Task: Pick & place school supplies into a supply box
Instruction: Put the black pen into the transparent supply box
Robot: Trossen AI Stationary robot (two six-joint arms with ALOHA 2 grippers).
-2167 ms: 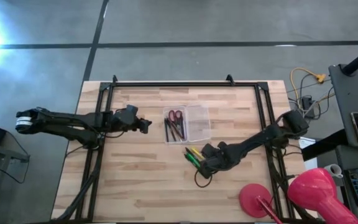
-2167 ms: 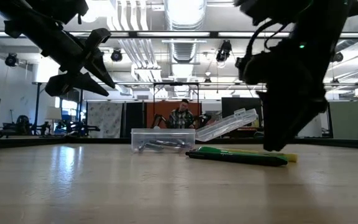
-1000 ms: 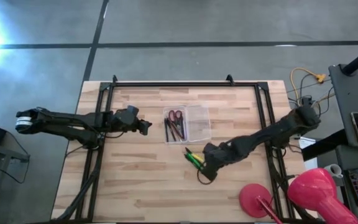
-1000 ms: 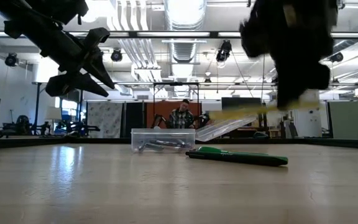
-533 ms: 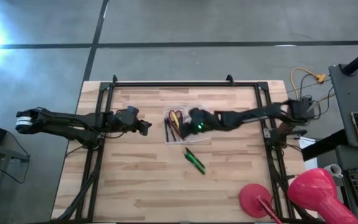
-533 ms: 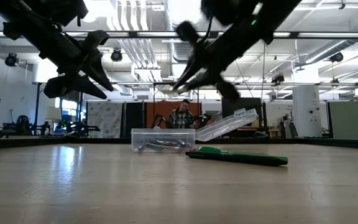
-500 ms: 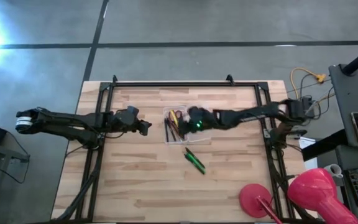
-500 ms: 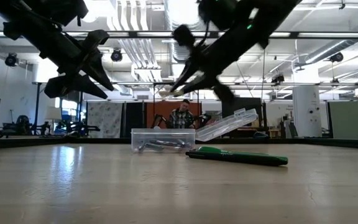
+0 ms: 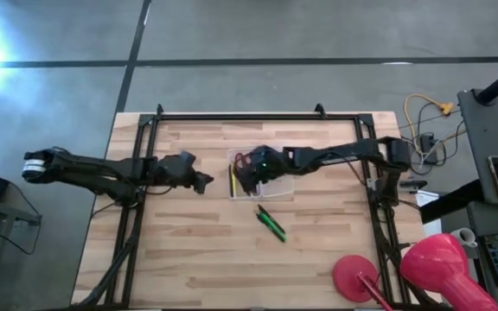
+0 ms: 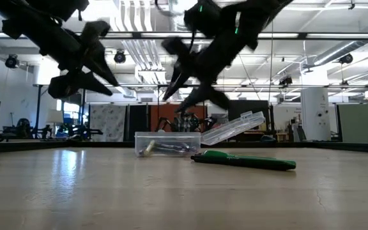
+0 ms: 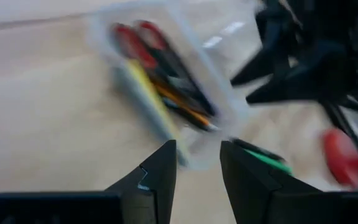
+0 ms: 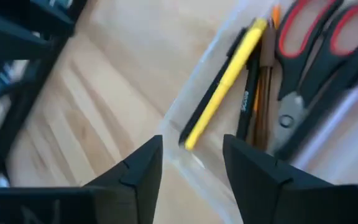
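The right tool (image 9: 251,176) hangs over the box (image 9: 262,192), fingers spread, empty. A yellow pen (image 12: 224,81) lies inside beside the scissors (image 12: 309,46). A green pen (image 9: 271,222) lies on the tabletop (image 9: 188,250) nearby. The left tool (image 9: 204,181) waits left, narrowly parted.

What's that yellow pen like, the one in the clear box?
The yellow pen is slim and straight. It lies flat along one long wall of the clear plastic box, beside dark and orange pens and the red-handled scissors. Nothing grips it; the right hand hovers open above it.
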